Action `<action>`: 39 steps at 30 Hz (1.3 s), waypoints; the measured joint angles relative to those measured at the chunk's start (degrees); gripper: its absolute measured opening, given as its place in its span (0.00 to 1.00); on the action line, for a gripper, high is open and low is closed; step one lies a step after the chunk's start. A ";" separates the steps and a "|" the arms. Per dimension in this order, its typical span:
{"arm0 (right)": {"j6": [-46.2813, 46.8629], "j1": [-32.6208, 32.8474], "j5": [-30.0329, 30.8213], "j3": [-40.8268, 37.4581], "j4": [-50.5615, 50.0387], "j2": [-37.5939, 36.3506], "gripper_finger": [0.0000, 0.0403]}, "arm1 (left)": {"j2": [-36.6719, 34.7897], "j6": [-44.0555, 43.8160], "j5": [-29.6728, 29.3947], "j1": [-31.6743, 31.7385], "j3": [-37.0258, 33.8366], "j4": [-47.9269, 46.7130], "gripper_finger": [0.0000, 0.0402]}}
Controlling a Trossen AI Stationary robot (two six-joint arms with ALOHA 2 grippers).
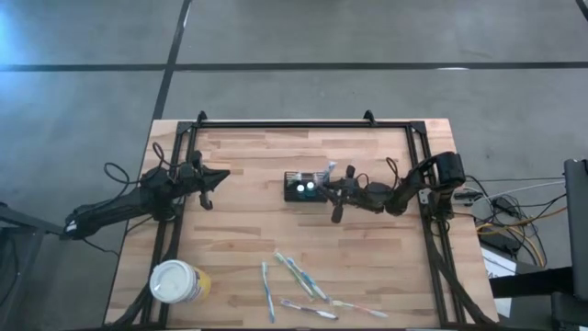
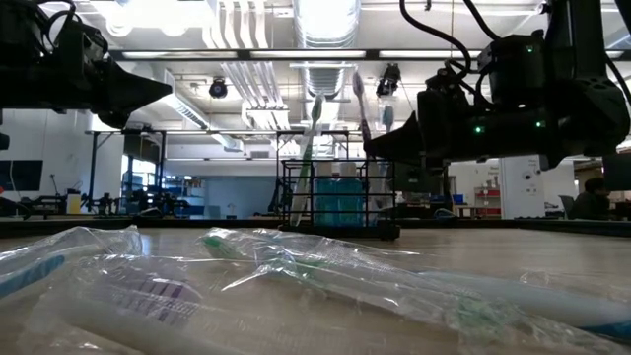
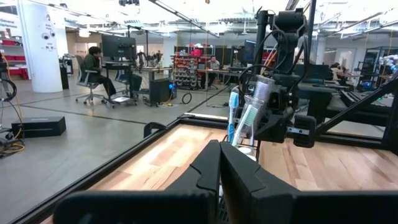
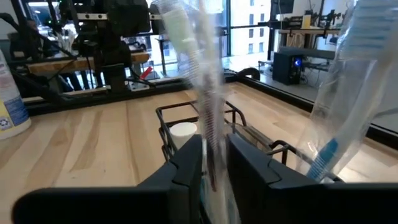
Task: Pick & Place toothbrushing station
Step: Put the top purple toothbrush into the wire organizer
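The toothbrushing station [image 1: 303,187] is a small black slatted holder near the table's middle, also seen in the low view [image 2: 335,202]. Three wrapped toothbrushes stand upright in it: one [image 4: 208,93] between my right gripper's fingers, and a blue one [image 4: 348,93] and another beside it. My right gripper [image 4: 214,177] reaches level from the table's right to the holder's right side [image 1: 331,187], slightly open. My left gripper [image 1: 220,176] waits shut over the table's left part, apart from everything. My right gripper's fingers [image 4: 186,165] stand close on either side of the wrapped toothbrush's handle [image 4: 212,149], coming level from the table's right and lying across it. I cannot tell whether they touch the wrapper. The toothbrush stands upright with its lower end in the holder.
Several wrapped toothbrushes [image 1: 299,280] lie loose on the table's near part, filling the low view's foreground [image 2: 296,271]. A round yellow cup with a white lid [image 1: 177,281] stands at the near left corner. Black frame rails [image 1: 303,124] run along the table's edges.
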 joint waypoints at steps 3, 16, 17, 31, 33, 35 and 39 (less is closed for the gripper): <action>0.18 0.11 0.00 0.07 -0.22 -0.04 0.22 | 0.00 -0.42 0.00 0.00 0.00 0.00 0.03; 1.86 0.11 0.10 0.10 -0.48 -0.04 0.27 | 0.00 -0.73 0.00 0.00 0.00 0.00 0.03; 2.37 0.11 0.18 0.09 -0.47 -0.06 0.27 | 0.00 -0.73 0.00 -0.01 0.00 0.00 0.03; 4.88 0.17 0.24 -0.04 -2.32 -2.28 0.26 | -0.01 -0.77 0.00 0.00 0.00 0.01 0.03; 6.10 0.17 0.60 -0.02 -3.62 -2.85 0.25 | -0.02 -0.77 0.00 -0.01 0.00 0.00 0.03; 7.34 0.23 1.32 0.02 -5.51 -3.78 0.24 | 0.00 -0.86 0.00 0.00 0.00 0.00 0.03; 8.39 0.66 3.08 0.02 -10.64 -6.67 0.22 | -0.02 -0.95 0.00 -0.01 0.00 0.01 0.03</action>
